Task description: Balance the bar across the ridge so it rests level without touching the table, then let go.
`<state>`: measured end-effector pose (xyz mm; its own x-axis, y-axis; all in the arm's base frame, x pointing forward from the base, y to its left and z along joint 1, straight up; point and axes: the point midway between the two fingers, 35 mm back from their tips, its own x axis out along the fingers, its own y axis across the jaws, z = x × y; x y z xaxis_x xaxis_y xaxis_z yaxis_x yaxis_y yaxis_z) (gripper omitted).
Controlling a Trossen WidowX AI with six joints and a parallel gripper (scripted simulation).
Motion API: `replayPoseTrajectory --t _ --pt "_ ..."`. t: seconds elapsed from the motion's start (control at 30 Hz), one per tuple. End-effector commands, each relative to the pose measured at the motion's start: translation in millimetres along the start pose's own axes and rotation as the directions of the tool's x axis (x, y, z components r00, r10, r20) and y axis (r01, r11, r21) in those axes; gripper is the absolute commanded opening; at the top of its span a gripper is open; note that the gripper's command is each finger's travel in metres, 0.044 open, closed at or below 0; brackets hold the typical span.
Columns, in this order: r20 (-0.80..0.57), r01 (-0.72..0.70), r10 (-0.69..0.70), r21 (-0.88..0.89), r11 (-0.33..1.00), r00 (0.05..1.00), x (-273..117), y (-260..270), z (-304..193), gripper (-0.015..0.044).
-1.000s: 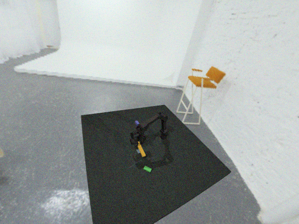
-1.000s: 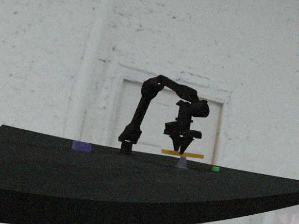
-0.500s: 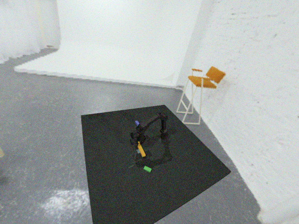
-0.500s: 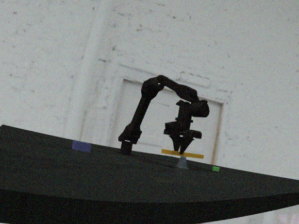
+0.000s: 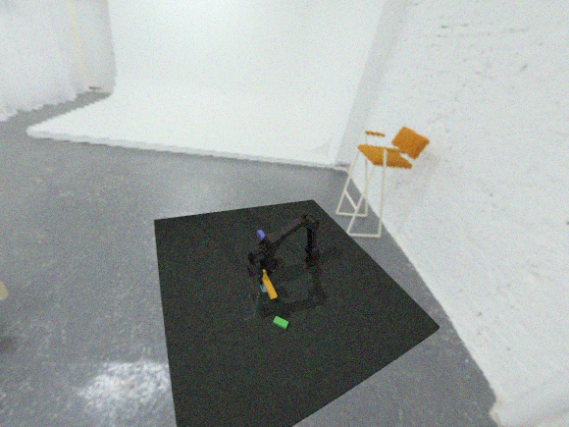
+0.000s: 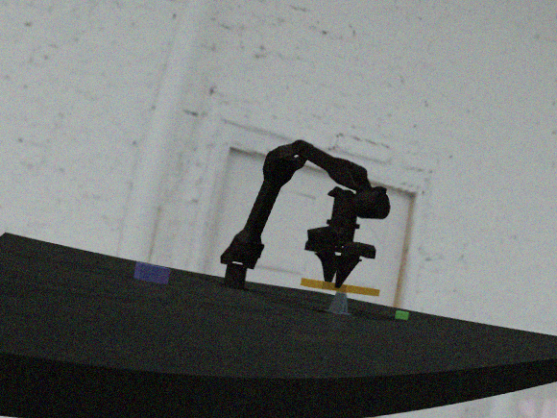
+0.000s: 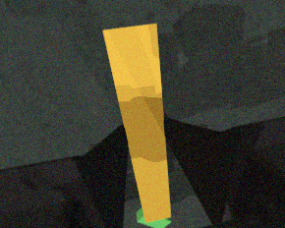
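Observation:
My gripper (image 6: pixel 334 284) points down and is shut on the orange-yellow bar (image 5: pixel 269 286) (image 6: pixel 360 289) (image 7: pixel 140 64) near its middle. The bar runs between the two dark fingers in the wrist view. In the exterior view the bar lies roughly parallel to the table top, above it, with its ends sticking out on both sides. The grey-blue ridge (image 5: pixel 263 289) (image 6: pixel 339 305) stands on the table directly under the held part of the bar. The bar's underside is at or just above the ridge's top; whether they touch I cannot tell. The ridge is partly visible in the wrist view.
A green block (image 5: pixel 281 322) (image 6: pixel 401 315) (image 7: pixel 154 222) lies on the black table top (image 5: pixel 221 364) (image 6: pixel 192 328), beyond one end of the bar. A purple block (image 5: pixel 261 235) (image 6: pixel 152 273) sits on the other side, past the arm's base.

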<state>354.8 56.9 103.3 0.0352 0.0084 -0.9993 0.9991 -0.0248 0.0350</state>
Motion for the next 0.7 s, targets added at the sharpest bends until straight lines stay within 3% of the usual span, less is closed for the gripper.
replayPoseTrajectory --t 0.0,0.1,0.33,0.67 --pt "0.000 0.000 0.000 0.000 1.000 1.000 0.0 0.0 0.0 0.0000" --pt "0.000 0.000 0.000 0.000 1.000 1.000 0.0 0.0 0.0 0.0000" --pt "0.000 0.000 0.000 0.000 1.000 1.000 0.0 0.0 0.0 0.0167" --pt "0.000 0.000 0.000 0.000 1.000 1.000 0.0 0.0 0.0 0.0167"
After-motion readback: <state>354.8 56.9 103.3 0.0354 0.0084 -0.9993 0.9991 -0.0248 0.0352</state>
